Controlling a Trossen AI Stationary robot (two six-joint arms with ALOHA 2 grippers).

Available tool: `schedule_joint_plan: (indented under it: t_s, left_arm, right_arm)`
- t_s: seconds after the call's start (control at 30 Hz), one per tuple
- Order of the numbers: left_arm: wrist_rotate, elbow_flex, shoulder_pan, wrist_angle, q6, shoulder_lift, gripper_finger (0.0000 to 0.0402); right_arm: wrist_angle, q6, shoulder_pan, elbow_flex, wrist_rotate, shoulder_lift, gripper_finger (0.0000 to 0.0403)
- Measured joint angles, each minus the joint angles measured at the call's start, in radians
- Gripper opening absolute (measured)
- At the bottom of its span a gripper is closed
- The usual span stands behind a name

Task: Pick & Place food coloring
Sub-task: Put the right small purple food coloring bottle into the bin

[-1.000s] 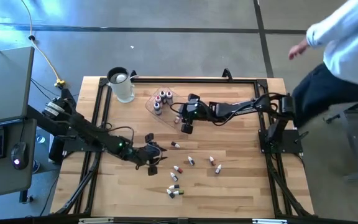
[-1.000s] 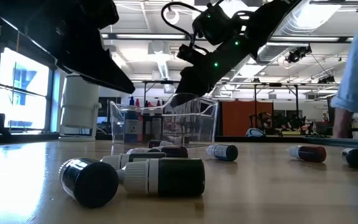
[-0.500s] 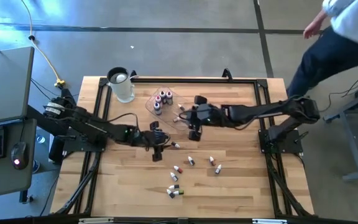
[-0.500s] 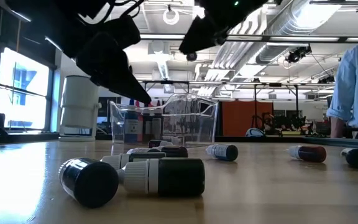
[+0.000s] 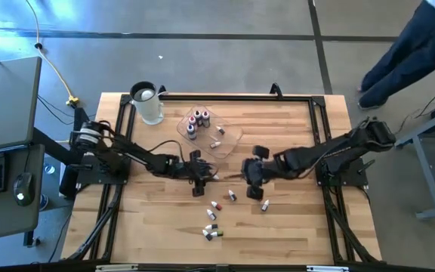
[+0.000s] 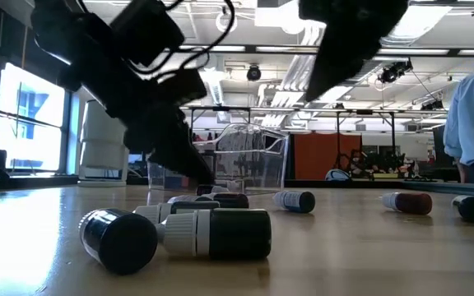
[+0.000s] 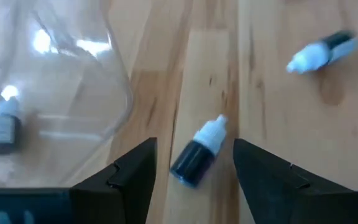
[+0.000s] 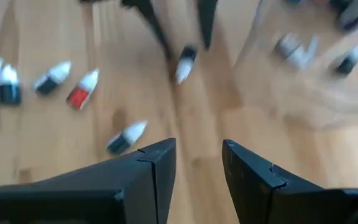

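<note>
Several tiny dropper bottles lie on their sides on the wooden table (image 5: pixel 293 227). Others stand in the shallow clear tray (image 5: pixel 206 128). My left gripper (image 7: pixel 194 144) is open and low over the table near its middle. Its fingers stand on either side of a dark bottle with a white cap (image 7: pixel 199 152), also seen as the bottle (image 5: pixel 212 176), without touching it. That bottle lies flat on the wood. My right gripper (image 8: pixel 197 148), seen from above as the gripper (image 5: pixel 254 181), is open and hovers to the right of it, above loose bottles (image 8: pixel 126 137).
A large white jug (image 5: pixel 148 102) stands at the far left corner. More bottles (image 5: pixel 214 227) lie toward the near edge, two of them close to the low camera (image 6: pixel 212 234). A person (image 5: pixel 414 53) stands beyond the table's far right corner.
My left gripper has moved toward the table's right and slightly far, and has come down around the dark bottle. My right gripper has drawn away from the tray toward the near edge and the right. The person has stepped away toward the far side.
</note>
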Motion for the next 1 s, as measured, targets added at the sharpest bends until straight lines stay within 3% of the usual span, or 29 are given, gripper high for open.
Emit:
schedule_joint_plan:
  t_s: [0.33, 0.53, 0.77, 1.0]
  left_arm:
    - [0.035, 0.045, 0.014, -0.001, -0.051, 0.097, 0.0203]
    - [0.072, 0.046, 0.014, -0.002, -0.071, 0.097, 0.016]
    - [0.075, 0.047, 0.014, -0.003, -0.132, 0.095, 0.0102]
    - [0.104, 0.129, 0.013, -0.036, -0.177, 0.072, 0.0076]
  right_arm:
    - [0.042, 0.278, 0.127, -0.197, -0.058, 0.0, 0.0123]
    - [0.132, 0.387, 0.178, -0.321, -0.058, 0.001, 0.0123]
    - [0.2, 0.427, 0.191, -0.389, -0.042, 0.001, 0.0123]
    - [0.209, 0.403, 0.188, -0.389, -0.017, 0.001, 0.0123]
